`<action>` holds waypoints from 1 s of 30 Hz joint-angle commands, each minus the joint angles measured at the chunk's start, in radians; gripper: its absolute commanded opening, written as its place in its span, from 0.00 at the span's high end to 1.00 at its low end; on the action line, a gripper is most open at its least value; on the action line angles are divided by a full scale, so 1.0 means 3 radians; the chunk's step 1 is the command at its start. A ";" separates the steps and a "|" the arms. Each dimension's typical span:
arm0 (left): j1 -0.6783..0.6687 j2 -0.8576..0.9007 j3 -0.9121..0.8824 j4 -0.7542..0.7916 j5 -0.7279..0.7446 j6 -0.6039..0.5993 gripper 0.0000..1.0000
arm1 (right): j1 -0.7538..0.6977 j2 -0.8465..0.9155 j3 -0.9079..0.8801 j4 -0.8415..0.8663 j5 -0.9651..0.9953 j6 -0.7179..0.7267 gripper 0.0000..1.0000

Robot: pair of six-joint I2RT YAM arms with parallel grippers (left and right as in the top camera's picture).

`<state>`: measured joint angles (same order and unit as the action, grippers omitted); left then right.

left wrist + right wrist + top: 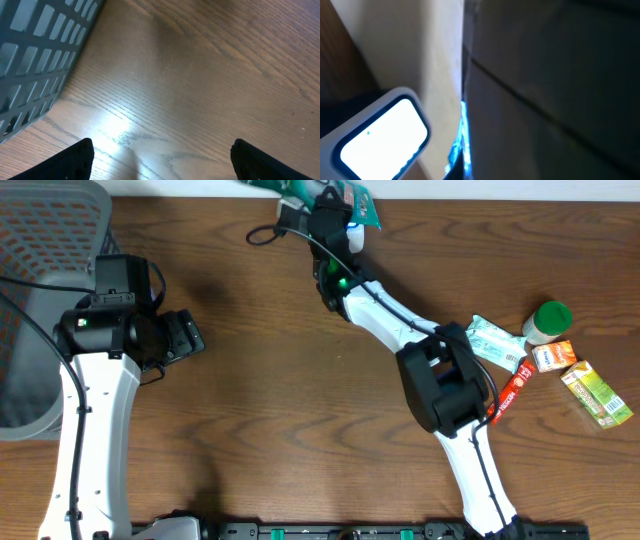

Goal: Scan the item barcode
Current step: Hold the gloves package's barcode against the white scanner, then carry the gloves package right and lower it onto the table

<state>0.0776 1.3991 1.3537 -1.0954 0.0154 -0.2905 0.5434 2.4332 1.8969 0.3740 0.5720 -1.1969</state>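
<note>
1. Your right pincer point(343, 218) is at the far edge of the table point(260, 420), top centre in the overhead view. Its jaws are closed tight on a teal packet point(362, 206).
2. That teal packet is the item for scanning. It is off the table surface, up against the pale back edge.
3. In the right wrist view, the scanner point(380, 134) shows at lower left as a grey-framed, white-lit window. A thin blue glow runs just beside it. A large dark surface fills the right side, too close and blurred to name.
4. Your left pincer point(186, 336) is over bare wood at the left of the table, with its jaws spread wide and nothing between them. Both dark fingertips point(75, 161) show in the left wrist view.
5. A grey slotted basket point(45, 240) stands at the far left corner, close to the left arm.
6. Well to the right lie a green-capped bottle point(548, 320), a white-green pouch point(494, 342), a red stick pack point(511, 394), an orange carton point(553, 357) and a yellow-green carton point(597, 393).
</note>
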 commanded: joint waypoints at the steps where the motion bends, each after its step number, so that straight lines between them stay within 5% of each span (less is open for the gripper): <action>1: 0.0015 0.0019 -0.0022 -0.0009 -0.0055 0.0018 0.12 | -0.0001 -0.0422 0.0038 -0.0357 0.0064 0.0905 0.99; 12: 0.0015 0.0019 -0.0022 -0.0010 -0.0055 0.0018 0.12 | -0.0093 -0.1919 0.0038 -0.3325 -0.1298 0.2694 0.99; 18: 0.0015 0.0019 -0.0022 -0.0010 -0.0055 0.0018 0.12 | -0.0342 -0.2186 0.0038 -0.4508 -0.1897 0.3356 0.99; 23: 0.0015 0.0019 -0.0022 -0.0010 -0.0055 0.0018 0.12 | -0.0647 -0.2157 -0.0038 -0.5052 -0.2364 0.3469 0.99; 30: 0.0015 0.0019 -0.0022 -0.0010 -0.0055 0.0018 0.12 | -0.0914 -0.2150 -0.0720 -0.5034 -0.2996 0.3564 0.99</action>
<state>0.0776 1.3991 1.3502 -1.0954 0.0154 -0.2909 0.2775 1.7817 1.7542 -1.1427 -0.2104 -0.1654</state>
